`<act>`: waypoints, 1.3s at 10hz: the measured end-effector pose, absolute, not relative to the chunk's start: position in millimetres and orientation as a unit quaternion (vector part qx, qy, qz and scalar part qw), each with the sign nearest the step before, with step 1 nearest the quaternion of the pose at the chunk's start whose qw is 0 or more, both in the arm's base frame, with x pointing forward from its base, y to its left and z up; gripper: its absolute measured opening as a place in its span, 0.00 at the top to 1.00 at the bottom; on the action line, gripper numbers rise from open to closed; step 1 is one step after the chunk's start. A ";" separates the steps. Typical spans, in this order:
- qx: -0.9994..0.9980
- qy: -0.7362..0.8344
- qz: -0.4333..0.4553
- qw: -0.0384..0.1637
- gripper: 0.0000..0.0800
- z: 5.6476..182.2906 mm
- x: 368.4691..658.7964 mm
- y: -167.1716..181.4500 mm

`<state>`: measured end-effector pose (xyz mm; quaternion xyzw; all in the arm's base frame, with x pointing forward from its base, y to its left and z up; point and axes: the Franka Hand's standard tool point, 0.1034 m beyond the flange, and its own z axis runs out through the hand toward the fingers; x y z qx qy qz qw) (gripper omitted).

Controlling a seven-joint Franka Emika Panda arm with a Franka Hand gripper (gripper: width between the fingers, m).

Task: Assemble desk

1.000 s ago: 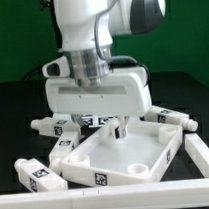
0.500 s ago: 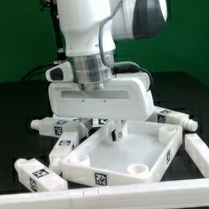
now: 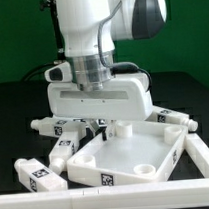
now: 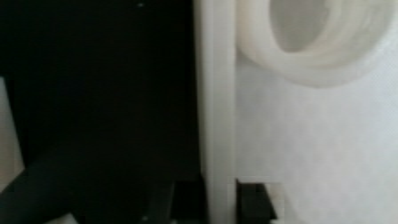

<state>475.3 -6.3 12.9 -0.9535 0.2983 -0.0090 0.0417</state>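
The white square tabletop [image 3: 145,150] lies flat on the black table with its tray side up, a round corner socket [image 3: 143,169] near the front. My gripper [image 3: 116,132] comes down over its left rim and is shut on that rim. In the wrist view my gripper [image 4: 217,205] has one dark finger on each side of the white rim [image 4: 217,100], with a socket ring [image 4: 329,45] beside it. Tagged white legs lie loose: two at the exterior view's left [image 3: 50,125] [image 3: 62,147], one at the front left [image 3: 37,175], one at the right [image 3: 174,118].
A white rail [image 3: 98,201] runs along the table's front and another [image 3: 203,157] stands close to the tabletop on the exterior view's right. The arm's wide white hand [image 3: 100,98] hides the area behind the tabletop.
The tabletop has slid toward the exterior view's right, away from the legs on the left, with my gripper on its left rim. The legs have not moved.
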 end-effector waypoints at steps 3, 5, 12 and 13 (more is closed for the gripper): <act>-0.909 0.415 -0.012 0.038 0.93 12.5 470.2 -13.3; -0.861 0.507 -0.024 0.046 0.93 12.8 473.1 -3.1; -0.641 0.763 0.011 0.083 0.93 12.8 499.0 35.1; -0.598 0.796 0.023 0.085 0.93 12.4 507.4 52.5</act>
